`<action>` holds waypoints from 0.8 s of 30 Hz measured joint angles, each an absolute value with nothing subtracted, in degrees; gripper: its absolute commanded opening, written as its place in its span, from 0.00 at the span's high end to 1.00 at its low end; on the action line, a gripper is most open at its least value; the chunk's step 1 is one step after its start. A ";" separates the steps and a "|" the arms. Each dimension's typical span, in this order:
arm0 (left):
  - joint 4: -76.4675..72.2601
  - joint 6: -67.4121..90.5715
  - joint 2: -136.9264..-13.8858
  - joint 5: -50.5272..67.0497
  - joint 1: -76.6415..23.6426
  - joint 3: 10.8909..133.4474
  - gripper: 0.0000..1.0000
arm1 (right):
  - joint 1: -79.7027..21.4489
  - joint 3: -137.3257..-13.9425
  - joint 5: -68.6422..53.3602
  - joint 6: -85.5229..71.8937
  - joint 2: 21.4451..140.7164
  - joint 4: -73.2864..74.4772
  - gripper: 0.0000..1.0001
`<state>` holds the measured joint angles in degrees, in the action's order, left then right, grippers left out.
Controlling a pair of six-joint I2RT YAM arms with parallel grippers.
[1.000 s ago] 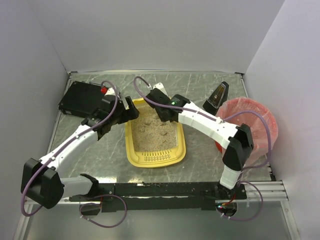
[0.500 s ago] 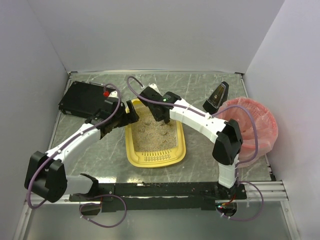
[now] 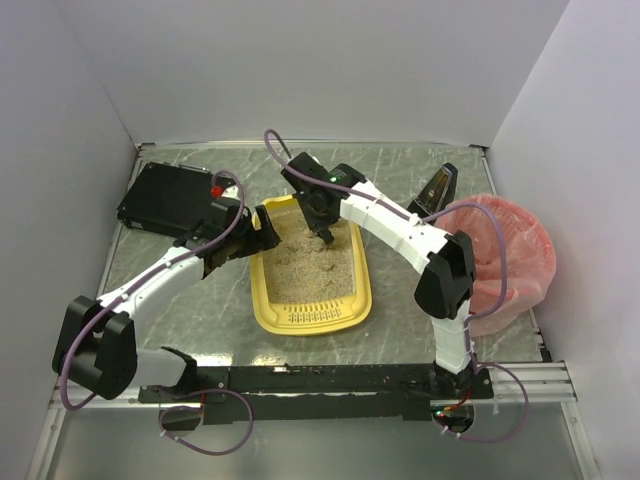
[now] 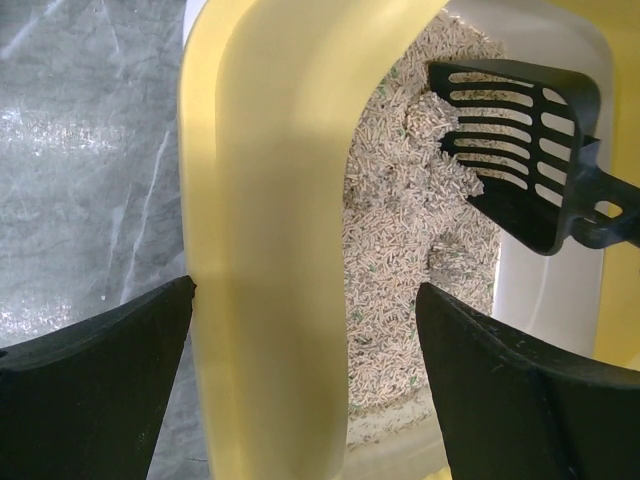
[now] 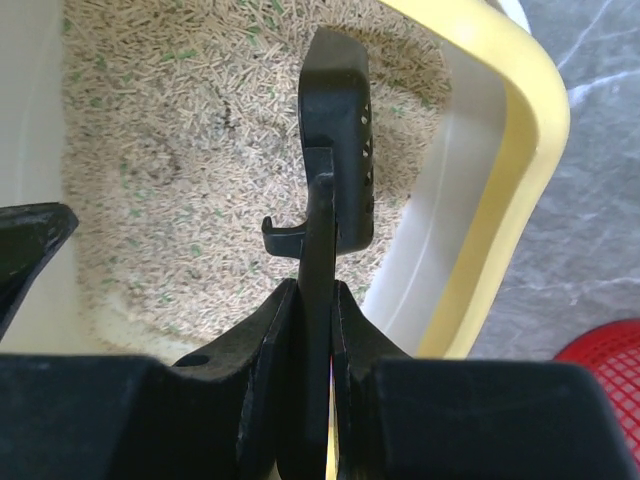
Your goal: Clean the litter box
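Observation:
The yellow litter box [image 3: 308, 320] holds beige litter and lies mid-table. My left gripper [image 3: 262, 222] is open and straddles the rim at the box's far left corner. In the left wrist view the left gripper [image 4: 305, 290] has one finger outside the yellow rim [image 4: 270, 200] and the other over the litter. My right gripper [image 3: 322, 222] is shut on the handle of a black slotted scoop [image 4: 520, 130]. The right wrist view shows the right gripper [image 5: 315, 290] holding the scoop [image 5: 338, 130] edge-on above the litter, near the box's wall [image 5: 520, 150].
A flat black box [image 3: 165, 200] lies at the far left. A pink-red bag-lined bin [image 3: 505, 255] stands at the right. A black wedge-shaped object [image 3: 432, 195] stands behind the bin. White walls close in on three sides.
The right arm has shifted the scoop slightly over the box's far end. The left gripper has shifted slightly along the box's far left corner and stayed open.

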<state>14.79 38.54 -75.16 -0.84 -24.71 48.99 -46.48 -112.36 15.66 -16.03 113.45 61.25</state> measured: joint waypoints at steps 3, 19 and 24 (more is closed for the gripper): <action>14.22 38.57 -75.50 -0.51 -24.53 48.86 0.03 | -45.17 -111.33 12.14 -16.64 112.55 60.66 1.00; 12.80 38.76 -77.97 0.86 -24.16 47.83 0.03 | -43.53 -111.66 3.16 -21.71 111.70 62.98 1.00; 12.80 39.00 -77.97 0.91 -24.18 47.79 0.02 | -43.53 -113.27 1.72 -23.20 112.55 65.87 1.00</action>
